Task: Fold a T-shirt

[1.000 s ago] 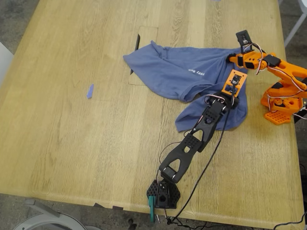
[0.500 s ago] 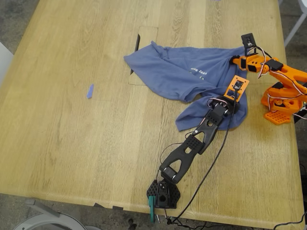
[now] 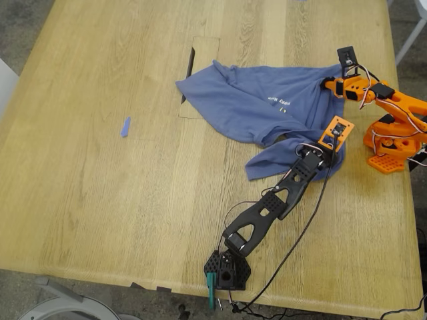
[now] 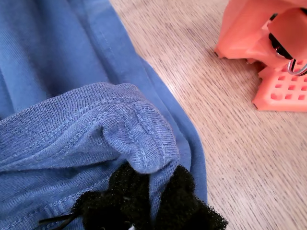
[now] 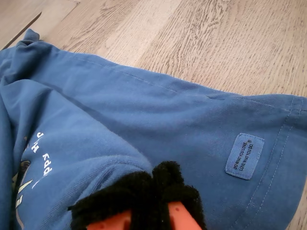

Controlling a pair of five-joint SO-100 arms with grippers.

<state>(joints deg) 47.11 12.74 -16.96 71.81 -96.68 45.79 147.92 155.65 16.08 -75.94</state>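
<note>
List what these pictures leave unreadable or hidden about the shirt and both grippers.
- T-shirt chest print: in the exterior view too small to read; in the second wrist view folds and the picture's edge cut it off.
- My first gripper: fabric bunched over the tips hides how much cloth sits between them.
- My second gripper: its grip point is hidden by its own padded fingers.
- Small sewn label: lettering too fine to read surely.

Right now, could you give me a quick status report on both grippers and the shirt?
My first gripper shut on T-shirt ribbed hem. My second gripper shut on another fold. Shirt bunched, unfolded. Nothing in the way.
</note>
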